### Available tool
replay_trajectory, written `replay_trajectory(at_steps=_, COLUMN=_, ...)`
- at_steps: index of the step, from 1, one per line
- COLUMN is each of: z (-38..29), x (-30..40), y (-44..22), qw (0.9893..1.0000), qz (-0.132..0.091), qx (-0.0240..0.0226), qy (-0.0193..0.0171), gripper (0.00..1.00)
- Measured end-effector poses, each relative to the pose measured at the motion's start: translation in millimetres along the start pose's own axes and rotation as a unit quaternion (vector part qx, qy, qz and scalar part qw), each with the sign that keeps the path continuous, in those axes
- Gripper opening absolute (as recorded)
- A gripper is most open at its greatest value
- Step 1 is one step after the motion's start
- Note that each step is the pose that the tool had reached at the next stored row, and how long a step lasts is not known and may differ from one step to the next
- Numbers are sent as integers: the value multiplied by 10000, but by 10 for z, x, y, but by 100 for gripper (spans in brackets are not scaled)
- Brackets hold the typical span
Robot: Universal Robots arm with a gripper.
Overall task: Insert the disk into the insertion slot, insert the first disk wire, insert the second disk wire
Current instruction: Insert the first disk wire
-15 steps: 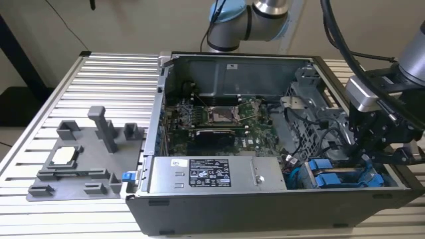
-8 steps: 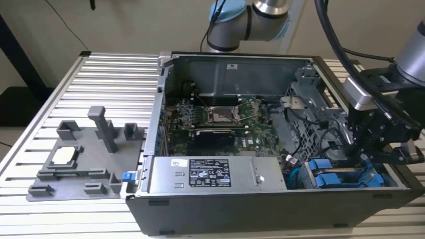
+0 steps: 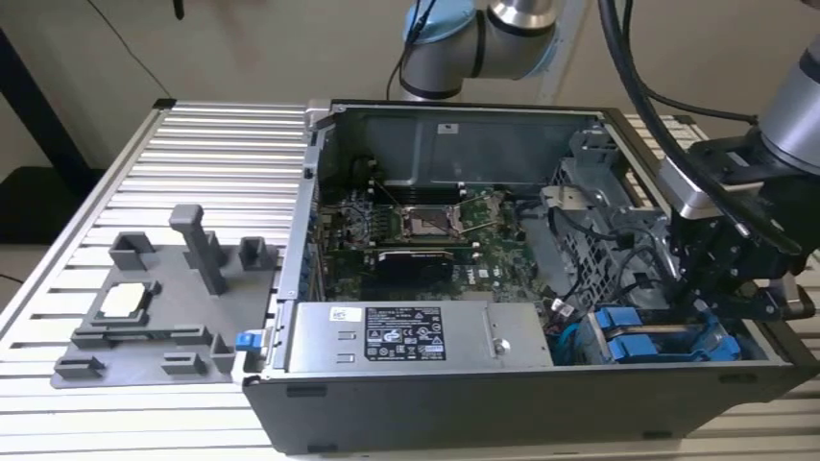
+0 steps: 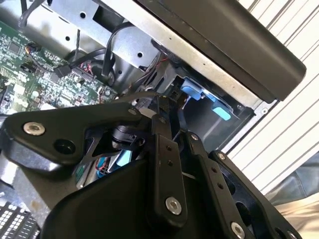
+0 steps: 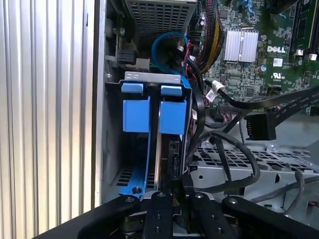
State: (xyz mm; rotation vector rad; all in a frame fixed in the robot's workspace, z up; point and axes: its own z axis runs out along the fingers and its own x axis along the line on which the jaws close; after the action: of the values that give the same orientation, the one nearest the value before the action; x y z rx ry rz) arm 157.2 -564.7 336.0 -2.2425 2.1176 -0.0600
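Hovering over: the corner of the open computer case [image 3: 513,403] at the exterior view's right, where my gripper [image 3: 740,293] hangs above the drive cage.
Disk: the disk [image 5: 173,117] sits in the insertion slot [image 5: 152,76], with an empty blue frame just beside it.
Disk against my gripper: in the first wrist view my gripper [image 5: 175,199] lines up with the disk, not with the empty frame, and stands near the end away from its blue tab.
Plug: a black plug [image 5: 174,149] sits at that end, between the disk and my gripper.
Grip: it is nearly closed, most likely holding something.
Disk's pose: on edge, parallel to the empty frame; its long axis runs from the blue tab straight towards my gripper.
Cables: black cables [image 5: 234,149] loop just beside the disk; a blue cable [image 5: 167,42] curls beyond the tabs.
Writing: a pale printed label on the silver power box [image 3: 403,336] and white lettering on the green circuit board [image 5: 249,74].
Outside the case: a grey parts holder [image 3: 154,298] on the slatted table [image 3: 218,134].
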Motion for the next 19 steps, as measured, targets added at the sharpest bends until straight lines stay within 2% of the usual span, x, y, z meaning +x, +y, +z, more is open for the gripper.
replay_trajectory(at_steps=4, z=7, x=0, y=1, qw=10000, qz=7, qx=2, qy=9, gripper=19)
replay_trajectory(at_steps=7, z=53, x=1, y=5, qw=10000, qz=19, qx=2, qy=17, gripper=19)
replay_trajectory(at_steps=15, z=122, x=-1, y=9, qw=10000, qz=22, qx=2, qy=4, gripper=20)
replay_trajectory(at_steps=16, z=115, x=-1, y=9, qw=10000, qz=21, qx=2, qy=9, gripper=20)
replay_trajectory(at_steps=17, z=102, x=0, y=8, qw=10000, qz=22, qx=2, qy=7, gripper=26)
replay_trajectory(at_steps=19, z=52, x=1, y=4, qw=10000, qz=22, qx=1, qy=3, gripper=26)
